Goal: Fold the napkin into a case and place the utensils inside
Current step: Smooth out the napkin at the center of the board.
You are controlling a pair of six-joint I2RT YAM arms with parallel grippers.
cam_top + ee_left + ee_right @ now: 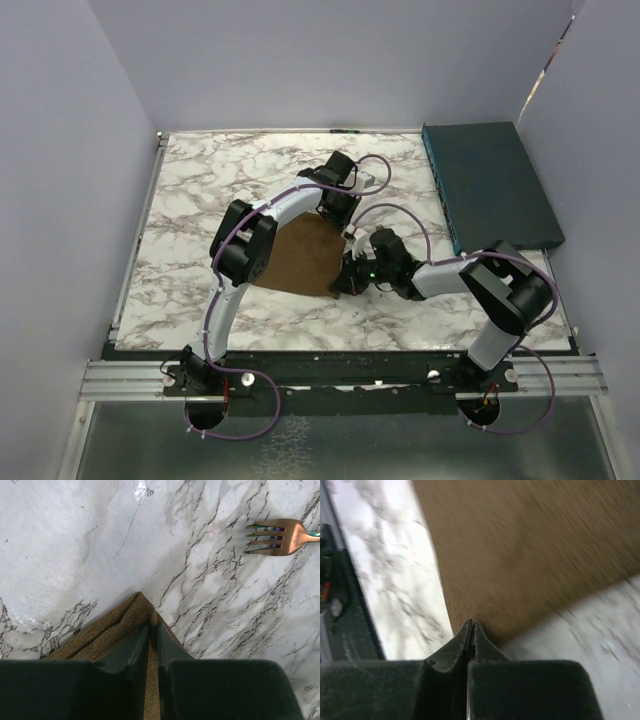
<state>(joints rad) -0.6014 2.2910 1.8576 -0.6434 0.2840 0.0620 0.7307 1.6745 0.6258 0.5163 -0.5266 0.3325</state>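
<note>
- Overview, top view: the napkin (300,258) lies near the middle of the marble table (200,190), between the two arms, as a broad, uneven brown patch. It is not a narrow oblong.
- Stage, by judgement: folding is in hand and the case is not yet formed. The fork (280,536) rests on bare marble, well apart from the cloth, so loading it is still to do.
- Left gripper (153,626): it sits over a pointed corner of the napkin. The jaws stand a narrow slit apart, and brown weave shows in the slit. Whether they pinch the cloth or only hover over it cannot be told.
- Right gripper (471,624): the jaws are pressed together, with the tips at the napkin's near edge beside a corner. The view is blurred, so it does not show whether any cloth is caught between them.
- Left wrist view only: this is the one view that shows the fork, a copper head whose tines point toward the cloth. It also shows ridged, seemingly doubled layers at the napkin's corner.
- Top view only: it gives most of the cloth, both arms converging on its right side, and a dark teal box (490,185) at the table's far right. The fork cannot be made out here.
- Right wrist view only: it shows the dark frame along the table's near edge, close to the cloth.
</note>
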